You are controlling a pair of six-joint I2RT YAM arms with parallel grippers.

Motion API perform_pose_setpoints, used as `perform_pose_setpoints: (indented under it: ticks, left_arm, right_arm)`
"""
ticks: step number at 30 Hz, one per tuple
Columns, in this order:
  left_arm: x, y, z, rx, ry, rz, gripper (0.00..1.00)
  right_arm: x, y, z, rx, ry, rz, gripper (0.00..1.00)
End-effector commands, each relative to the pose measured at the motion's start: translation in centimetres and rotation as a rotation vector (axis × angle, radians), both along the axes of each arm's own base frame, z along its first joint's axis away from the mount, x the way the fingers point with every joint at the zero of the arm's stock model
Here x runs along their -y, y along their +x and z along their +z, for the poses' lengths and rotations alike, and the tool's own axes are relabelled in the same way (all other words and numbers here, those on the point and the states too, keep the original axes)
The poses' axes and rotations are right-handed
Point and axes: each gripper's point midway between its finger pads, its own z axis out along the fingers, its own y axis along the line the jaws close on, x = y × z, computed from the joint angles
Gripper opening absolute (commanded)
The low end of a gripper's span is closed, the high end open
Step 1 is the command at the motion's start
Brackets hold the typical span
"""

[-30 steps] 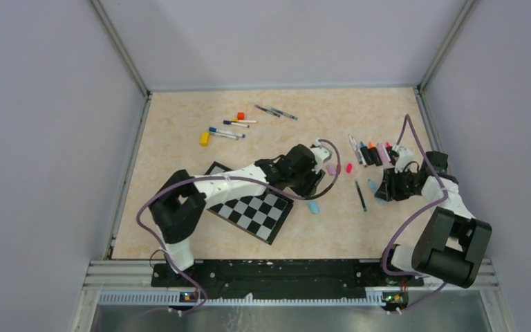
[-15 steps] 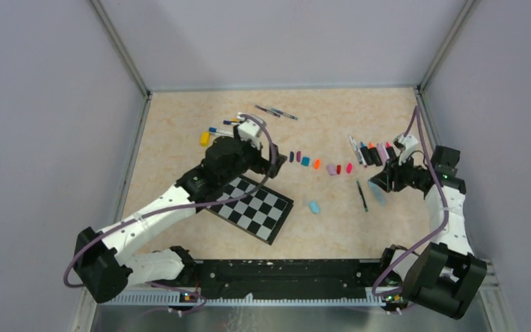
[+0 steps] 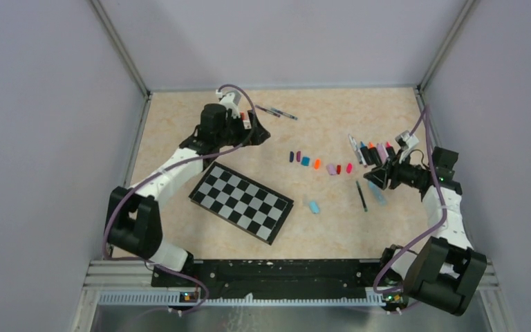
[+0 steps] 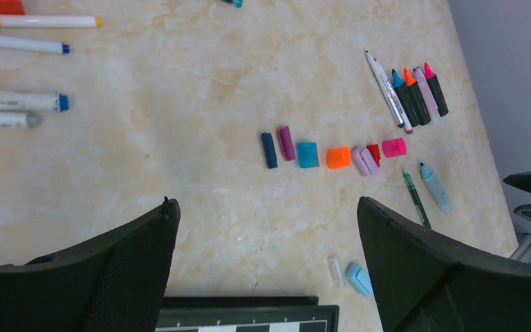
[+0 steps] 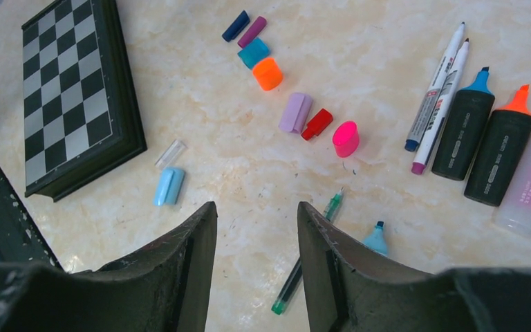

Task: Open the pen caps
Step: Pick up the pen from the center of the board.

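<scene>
Top external view: the left gripper (image 3: 247, 123) hangs over the far-left cluster of pens, and the right gripper (image 3: 373, 177) sits low by the right-hand group, well apart from it.

Left wrist view: the left gripper's fingers (image 4: 145, 256) stand wide apart with nothing between them. Ahead of them lie white pens (image 4: 14, 101) with caps on, one with a blue cap (image 4: 63, 102) and one with a grey cap (image 4: 33, 120).

Right wrist view: the right gripper (image 5: 257, 207) has its fingers partly spread and holds nothing; a thin green pen on the table shows in the gap.

The pen caps (image 5: 268, 73) already off lie in a loose row mid-table, between the chessboard (image 5: 76, 90) and the uncapped highlighters (image 5: 467, 131). A light blue cap (image 5: 168, 187) sits apart, just beside the board.

Assessment: the step in hand is picking up a capped white pen.
- I would bring the left gripper down across the barrel at its middle, leaving the cap end clear.
- The pens lie close together, so I would straddle one only and avoid nudging its neighbour.
- The right gripper then has to cross over and take the cap squarely.
- The pull should run along the pen's axis; a sideways tug would likely twist the barrel out of the grip.
</scene>
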Motion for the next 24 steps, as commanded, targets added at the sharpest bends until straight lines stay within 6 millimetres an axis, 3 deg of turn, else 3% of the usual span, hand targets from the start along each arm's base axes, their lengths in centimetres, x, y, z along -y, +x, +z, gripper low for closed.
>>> perform_pose_setpoints:
  ticks: [1,7,10,13,17,20,24]
  left_arm:
    - [2.8,2.2,2.1,0.02,-0.036,-0.12,0.99]
    - [1.7,3.8,2.2,0.084,-0.017,-0.071,0.99]
    - [0.7,3.8,2.4,0.088,-0.078,-0.043,0.99]
    - [-0.5,2.9,1.8,0.079,-0.093,-0.027,0.99]
    - [-2.3,0.8,1.7,0.077,-0.074,0.01,0.99]
    - [-3.9,-1.0,1.4,0.087,-0.043,0.052,0.99]
    - [-5.9,-2.7,1.5,0.147,-0.013,0.12,0.99]
  right_arm:
    - [0.4,1.0,0.6,0.044,-0.007,0.017,0.46]
    - [-1.0,1.3,-0.4,0.011,-0.092,0.148,0.48]
    - [-2.5,3.0,-0.5,0.013,-0.226,0.256,0.6]
    - [-5.3,6.9,-0.1,0.038,-0.355,0.358,0.64]
    - [-10.6,13.3,1.3,0.062,-0.408,0.451,0.74]
    - [-14.4,17.4,0.3,0.077,-0.422,0.475,0.75]
    - [-17.8,22.9,-1.5,0.127,-0.524,0.445,0.75]
